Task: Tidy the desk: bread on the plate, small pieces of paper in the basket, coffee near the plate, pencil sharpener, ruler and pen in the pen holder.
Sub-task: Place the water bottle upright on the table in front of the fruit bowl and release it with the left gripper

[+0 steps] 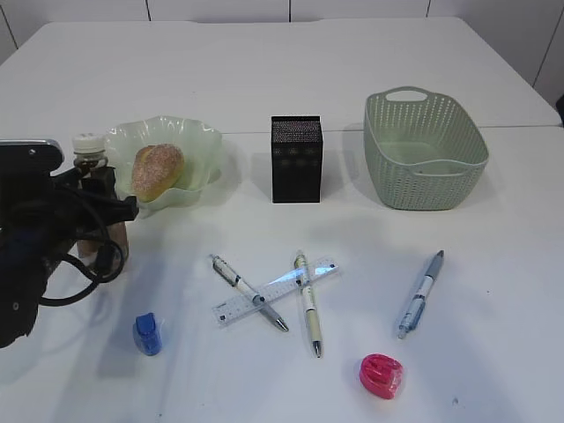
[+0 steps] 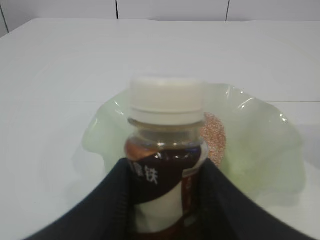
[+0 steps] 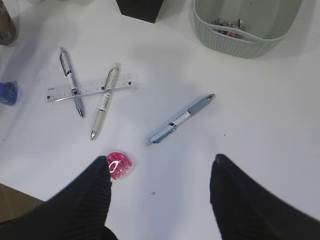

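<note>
White desk (image 1: 291, 70). Exterior view: left gripper (image 1: 104, 211) clamps the upright coffee (image 1: 91, 159) just beside the plate (image 1: 198, 141), which holds the bread (image 1: 157, 170). Ruler (image 1: 275, 291) lies under two crossed pens; pen holder (image 1: 296, 159) stands between plate and basket (image 1: 425, 150).

Left wrist view: fingers (image 2: 107, 200) grip the bottle.

Right wrist view: right gripper (image 3: 160, 192) spread, holding nothing; paper scraps (image 3: 227, 25) in basket.

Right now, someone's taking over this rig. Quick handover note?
Left gripper: shut on the coffee, upright beside the plate, not yet released.
Right gripper: open, empty, hovering over the desk near the pink sharpener.
Done: bread on the plate; paper pieces in the basket.
Left: release the coffee. Into the pen holder: the ruler with two pens crossed on it, grey pen and cream pen, the blue pen, pink sharpener, blue sharpener.
</note>
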Robot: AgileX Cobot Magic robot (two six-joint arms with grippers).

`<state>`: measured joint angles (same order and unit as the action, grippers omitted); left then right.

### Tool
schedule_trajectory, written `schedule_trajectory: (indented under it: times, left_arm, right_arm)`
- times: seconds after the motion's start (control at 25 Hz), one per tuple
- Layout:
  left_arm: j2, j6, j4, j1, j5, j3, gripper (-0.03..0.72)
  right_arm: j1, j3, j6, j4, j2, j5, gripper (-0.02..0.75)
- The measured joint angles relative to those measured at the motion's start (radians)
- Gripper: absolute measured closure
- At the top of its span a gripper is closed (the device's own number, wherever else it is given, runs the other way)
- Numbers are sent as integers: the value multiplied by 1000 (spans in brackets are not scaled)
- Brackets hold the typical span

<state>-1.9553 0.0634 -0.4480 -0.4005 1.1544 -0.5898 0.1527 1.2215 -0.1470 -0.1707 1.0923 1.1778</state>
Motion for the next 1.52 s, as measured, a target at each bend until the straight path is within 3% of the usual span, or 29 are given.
schedule_trajectory:
  times: [1.52]
  left_arm:
    - [46,-7,61,17,-40,0,417]
  right_arm:
    - [0,0,0,-3,0,-6,245]
